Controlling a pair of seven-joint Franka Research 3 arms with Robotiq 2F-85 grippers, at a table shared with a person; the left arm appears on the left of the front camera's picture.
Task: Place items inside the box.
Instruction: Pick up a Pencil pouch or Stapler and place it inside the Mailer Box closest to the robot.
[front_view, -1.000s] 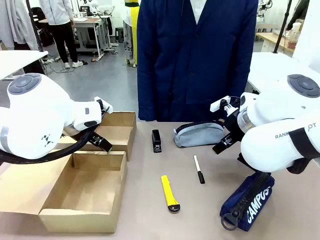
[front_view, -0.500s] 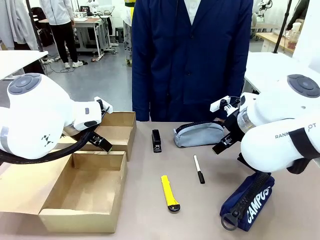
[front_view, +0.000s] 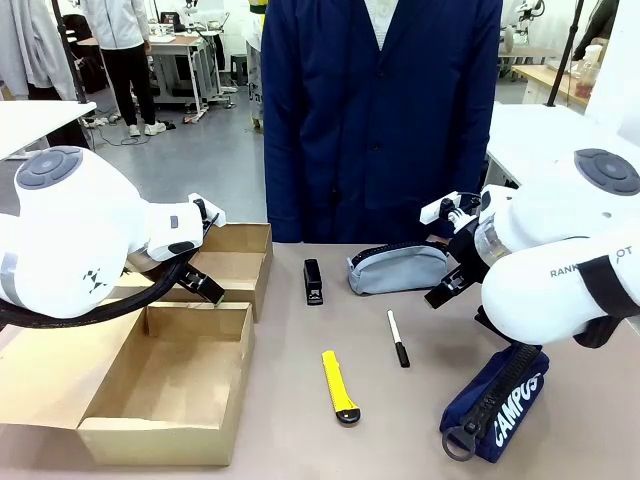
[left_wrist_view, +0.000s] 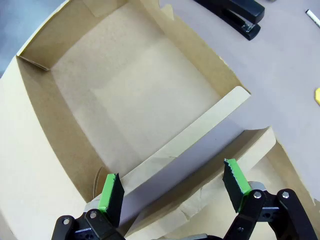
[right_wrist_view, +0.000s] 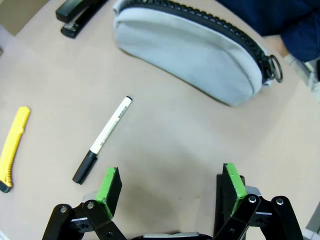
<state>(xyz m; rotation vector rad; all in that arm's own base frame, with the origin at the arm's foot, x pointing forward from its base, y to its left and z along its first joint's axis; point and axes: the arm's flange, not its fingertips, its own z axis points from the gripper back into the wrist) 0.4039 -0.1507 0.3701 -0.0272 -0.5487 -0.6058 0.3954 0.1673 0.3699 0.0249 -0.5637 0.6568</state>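
An open cardboard box (front_view: 170, 385) sits at the table's left, with a second open box behind it. My left gripper (left_wrist_view: 172, 187) hangs open above the box wall (left_wrist_view: 200, 135), holding nothing. On the table lie a black stapler (front_view: 313, 281), a grey-blue zip pouch (front_view: 397, 268), a white black-capped marker (front_view: 398, 338), a yellow utility knife (front_view: 339, 385) and a navy "CAMPUS" pouch (front_view: 495, 405). My right gripper (right_wrist_view: 170, 190) is open over bare table, near the marker (right_wrist_view: 102, 138) and the grey-blue pouch (right_wrist_view: 200, 47).
A person in a dark blue coat (front_view: 385, 110) stands at the far edge, right behind the pouch and stapler. White tables stand at both sides. Bare table surface lies between the box and the knife.
The person's coat has shifted slightly. Both arms and all items stay where they were.
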